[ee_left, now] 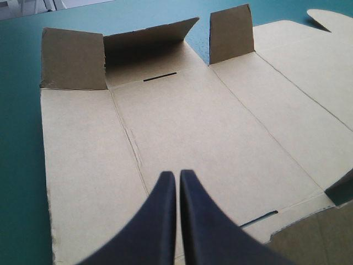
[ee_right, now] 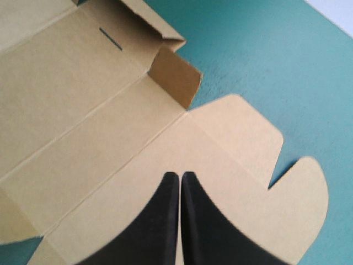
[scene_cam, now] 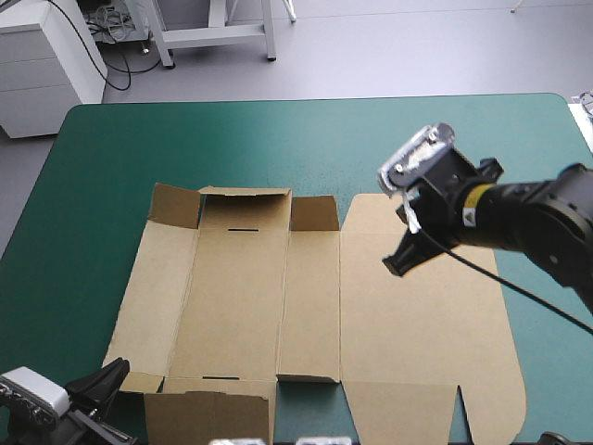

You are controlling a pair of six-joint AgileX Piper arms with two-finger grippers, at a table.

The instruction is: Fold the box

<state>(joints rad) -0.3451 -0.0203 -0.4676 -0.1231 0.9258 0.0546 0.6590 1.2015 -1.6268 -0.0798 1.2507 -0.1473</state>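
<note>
High view shows the box [scene_cam: 241, 306], a cut sheet of brown cardboard, lying open and mostly flat on the teal-green tabletop [scene_cam: 111, 167] between the two arms. The right tool [scene_cam: 400, 264], a pair of broad black curved fingers, hangs over the sheet's wide, round-cornered lid panel [scene_cam: 417, 334]. Its fingers are pressed together into one point and grip nothing. The tip is well clear of the board.

In the right wrist view this tool [ee_right: 180, 175] is closed over the same panel, with a short raised flap [ee_right: 175, 77] ahead of it and bare teal-green cover beyond.

The left tool [scene_cam: 100, 382] sits low at the sheet's near-left corner, just beside a small corner flap [scene_cam: 141, 381]. In the left wrist view it [ee_left: 177, 174] is likewise closed and empty, its tips meeting above the box's middle panel. Ahead of it a narrow slot [ee_left: 160, 76] is cut in the board, and beyond that three end flaps [ee_left: 74, 61] stand raised along the sheet's far edge.
</note>
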